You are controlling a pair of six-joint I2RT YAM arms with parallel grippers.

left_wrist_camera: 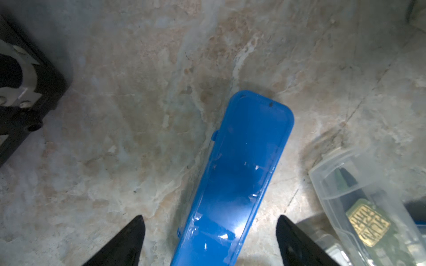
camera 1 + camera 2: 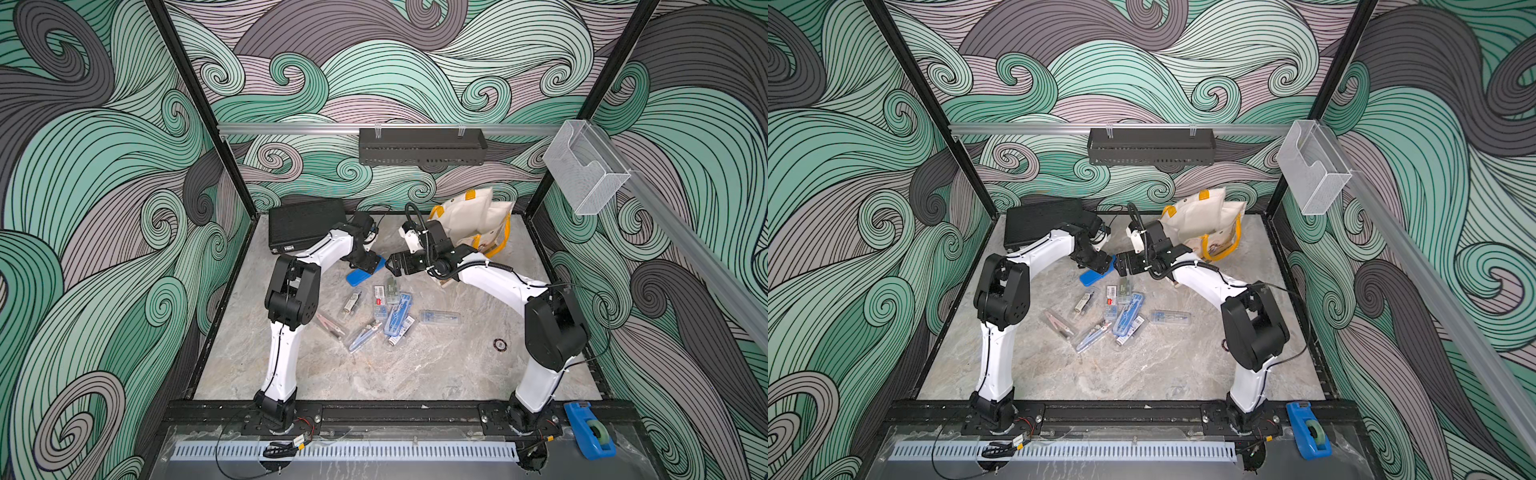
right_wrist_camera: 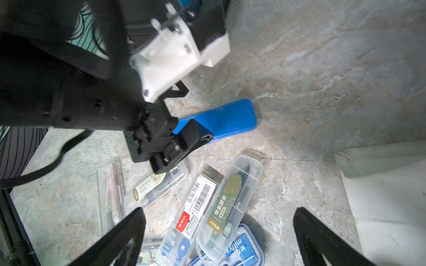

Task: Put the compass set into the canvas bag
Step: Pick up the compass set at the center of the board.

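At worktop [image 2: 415, 365] back-right corner, in both top views, canvas bag [image 2: 473, 220] [image 2: 1204, 216] is standing. Blue compass-set case [image 2: 359, 276] is lying flat near worktop centre, toward back edge, under L gripper [image 2: 374, 265]; R gripper [image 2: 390, 267] is hovering adjacent. L wrist view: L gripper is gaping, fingers [image 1: 129, 241] straddling case, gaps both sides. R wrist view: R gripper is gaping over clear cases [image 3: 207, 207].

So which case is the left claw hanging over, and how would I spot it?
Start at the black briefcase at the back and come forward to the heap of small cases. At the heap's far edge, under the open left gripper, lies the blue case, long and flat with rounded corners. It alone is solid, opaque blue, while its neighbours are see-through plastic.
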